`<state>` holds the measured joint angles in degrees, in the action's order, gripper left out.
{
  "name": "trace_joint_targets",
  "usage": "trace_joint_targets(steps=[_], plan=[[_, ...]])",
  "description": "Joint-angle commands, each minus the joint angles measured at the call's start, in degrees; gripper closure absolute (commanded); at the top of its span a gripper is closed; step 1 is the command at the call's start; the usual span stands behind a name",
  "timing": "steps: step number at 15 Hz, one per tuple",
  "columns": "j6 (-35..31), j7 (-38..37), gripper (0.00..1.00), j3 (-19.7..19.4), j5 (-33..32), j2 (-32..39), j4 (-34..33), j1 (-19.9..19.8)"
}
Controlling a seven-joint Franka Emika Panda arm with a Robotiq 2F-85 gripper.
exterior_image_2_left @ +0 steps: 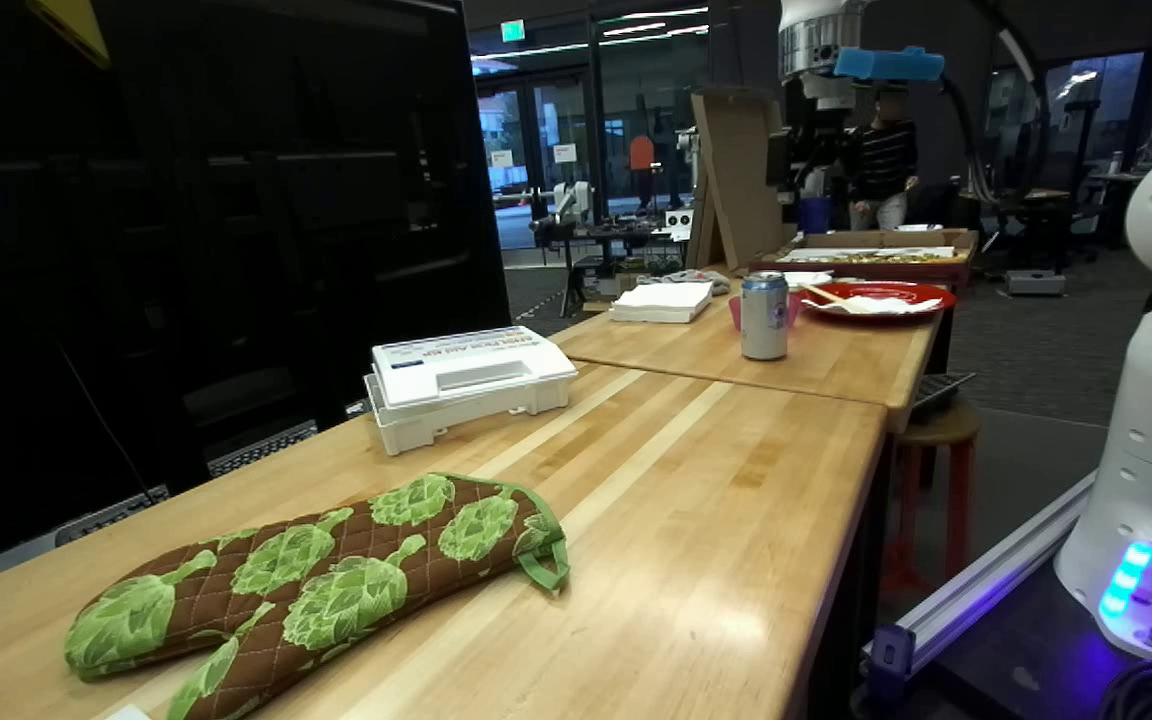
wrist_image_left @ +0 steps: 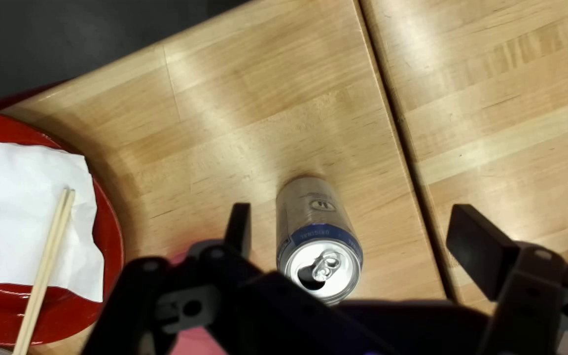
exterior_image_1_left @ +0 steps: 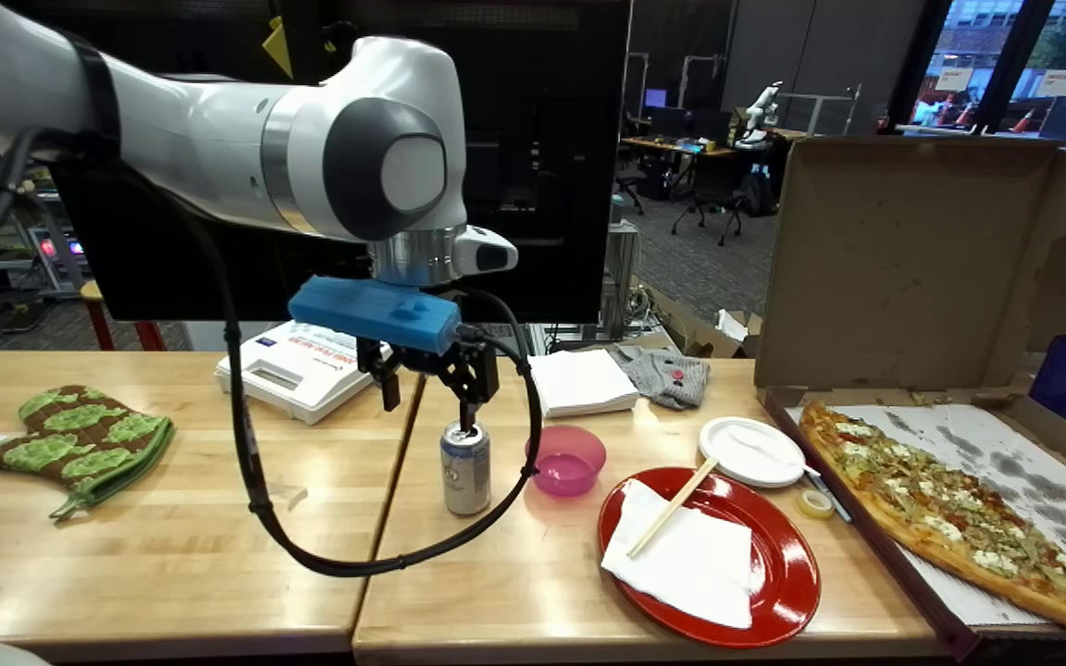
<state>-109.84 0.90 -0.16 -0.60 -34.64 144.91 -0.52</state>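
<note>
Below the wide-parted tool [exterior_image_1_left: 429, 416], a can [exterior_image_1_left: 466, 472] stands near the table seam [wrist_image_left: 403, 143].

In an exterior view, the claw [exterior_image_1_left: 429, 407] hangs, fingers spread, above an upright can [exterior_image_1_left: 465, 476].

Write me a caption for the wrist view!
Open end effector above an opened can; chopsticks and napkin lie on a red plate.

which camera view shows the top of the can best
The wrist view: it looks down on the can, showing its pull tab and dark opening. Both exterior views show mainly its side, upright; in an exterior view, one finger of the hand overlaps its top.
</note>
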Motion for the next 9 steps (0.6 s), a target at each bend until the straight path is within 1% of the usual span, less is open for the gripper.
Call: trace_joint_targets(steps=[1, 9], plan=[[0.1, -0.1, 0.0, -0.1, 0.0, 0.0, -0.1, 0.1], [-0.2, 0.2, 0.0, 0.1, -0.6, 0.0, 0.1, 0.1]])
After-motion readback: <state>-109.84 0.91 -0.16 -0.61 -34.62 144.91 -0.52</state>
